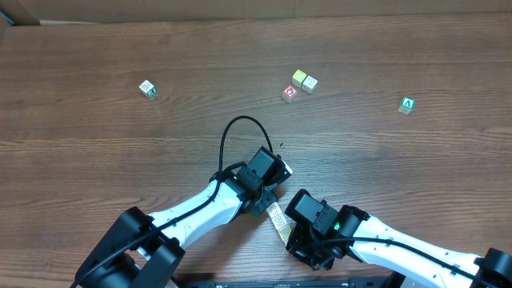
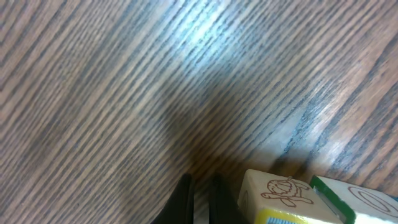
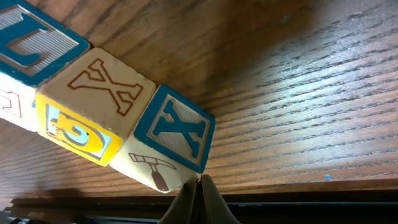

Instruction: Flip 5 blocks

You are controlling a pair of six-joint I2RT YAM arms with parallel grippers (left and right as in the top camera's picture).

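Dark brown wood-grain bench (image 1: pixel 96 160) here, with stuff scattered around. The main thing is a short row of blocks (image 1: pixel 277 218) at lower centre of the overhead view, squeezed between the two arms and partly hidden by them. The right wrist view shows it best. One block (image 3: pixel 177 130) has a teal face with a big white-edged "X" and a little hammer drawn on the side below. Next up-left is a block (image 3: pixel 99 87) with an outlined brown "X" on cream, plus a yellow face with a blue figure that might be a "3". The block (image 3: pixel 37 40) at upper left has a teal face too, but its letter is cut off so I can't read it. The right fingers (image 3: pixel 199 193) are clenched together on nothing, tip just under the hammer block at bottom centre; touching or not, can't tell. The left fingers (image 2: pixel 194 200) are also closed and empty at the bottom edge of their view. Just right of them is a cream block (image 2: pixel 280 190) with a brown line drawing and a green-rimmed block (image 2: pixel 354 199) against it. Upper centre-right of the overhead there's a pair of pale blocks (image 1: pixel 304 80) touching, with a red-ringed cube (image 1: pixel 290 94) just below-left. A green "A" cube (image 1: pixel 407 105) sits far right, and a green-marked cube (image 1: pixel 147 88) is at upper left.
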